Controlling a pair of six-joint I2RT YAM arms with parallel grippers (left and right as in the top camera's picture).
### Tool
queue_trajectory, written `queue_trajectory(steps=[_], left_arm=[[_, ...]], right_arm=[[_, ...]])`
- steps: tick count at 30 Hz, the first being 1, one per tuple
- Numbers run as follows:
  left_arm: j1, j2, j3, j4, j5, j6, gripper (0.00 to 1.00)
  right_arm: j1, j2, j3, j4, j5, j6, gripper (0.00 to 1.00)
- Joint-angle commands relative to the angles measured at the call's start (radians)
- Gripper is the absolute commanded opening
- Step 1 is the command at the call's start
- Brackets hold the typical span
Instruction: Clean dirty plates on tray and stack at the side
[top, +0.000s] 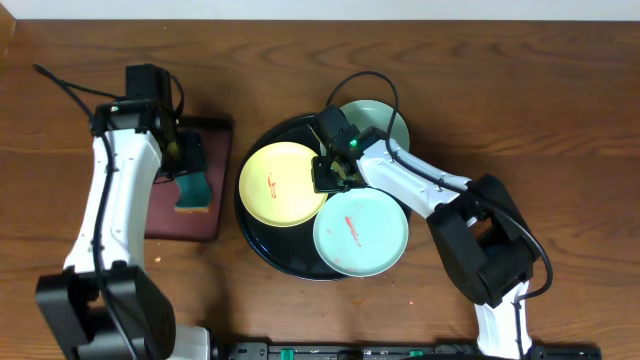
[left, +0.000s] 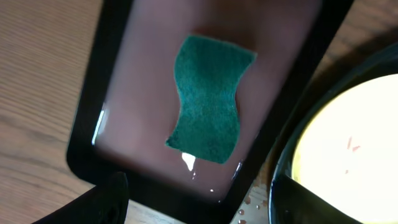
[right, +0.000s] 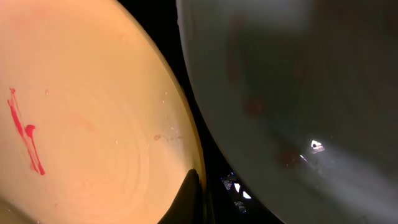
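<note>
Barely started, by the look of it

Widest of all, on the brown wooden table (top: 560, 90): large round black tray (top: 255, 243) with a raised rim, carrying all three plates. No stack at the side yet, no plate visibly wiped; so, as a judgement, everything left to do: sponge, three scrubs, then the pile.

Next down, smaller rectangular black-rimmed tray (top: 195, 225), reddish-brown inside, left of the round one.

Then the plates:
- pale yellow round plate (top: 284, 184) at the tray's left, with a thin red streak (right: 25, 134)
- light teal plate (top: 360, 232) at the front, red smear mid-face
- second teal plate (top: 388, 125) at the back, partly under the right arm, faintly red-spotted

Then wavy-edged green sponge (left: 208, 99), flat and free in the rectangular tray.

Last, the hands. Left gripper (top: 188, 156) above the sponge, holding nothing, spread wide. Right gripper (top: 333, 172) low between the yellow and back plates, one dark fingertip (right: 189, 196) at the yellow rim; clamped shut.
</note>
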Motion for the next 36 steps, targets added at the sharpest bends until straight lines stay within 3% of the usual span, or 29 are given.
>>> queue_trajectory(steps=[1, 4, 7, 17, 22, 25, 36], left_arm=[[0.005, 0.076, -0.021, 0.014, -0.011, 0.047, 0.73], [0.005, 0.131, -0.021, 0.040, -0.012, 0.077, 0.67], [0.006, 0.216, -0.021, 0.077, -0.012, 0.092, 0.55], [0.047, 0.385, -0.021, 0.111, -0.001, 0.095, 0.47], [0.047, 0.420, -0.021, 0.142, 0.031, 0.094, 0.29], [0.047, 0.420, -0.021, 0.152, 0.033, 0.094, 0.08], [0.049, 0.340, 0.058, 0.058, 0.033, 0.093, 0.07]], right_arm=[[0.016, 0.022, 0.011, -0.009, 0.029, -0.027, 0.01], [0.018, 0.022, 0.011, -0.009, 0.029, -0.036, 0.01], [0.018, 0.022, 0.011, -0.008, 0.032, -0.043, 0.01], [0.019, 0.022, 0.011, -0.008, 0.032, -0.043, 0.01], [0.021, 0.023, 0.011, -0.001, 0.033, -0.043, 0.01], [0.021, 0.023, 0.011, -0.001, 0.033, -0.053, 0.01], [0.021, 0.022, 0.011, 0.002, 0.024, -0.070, 0.01]])
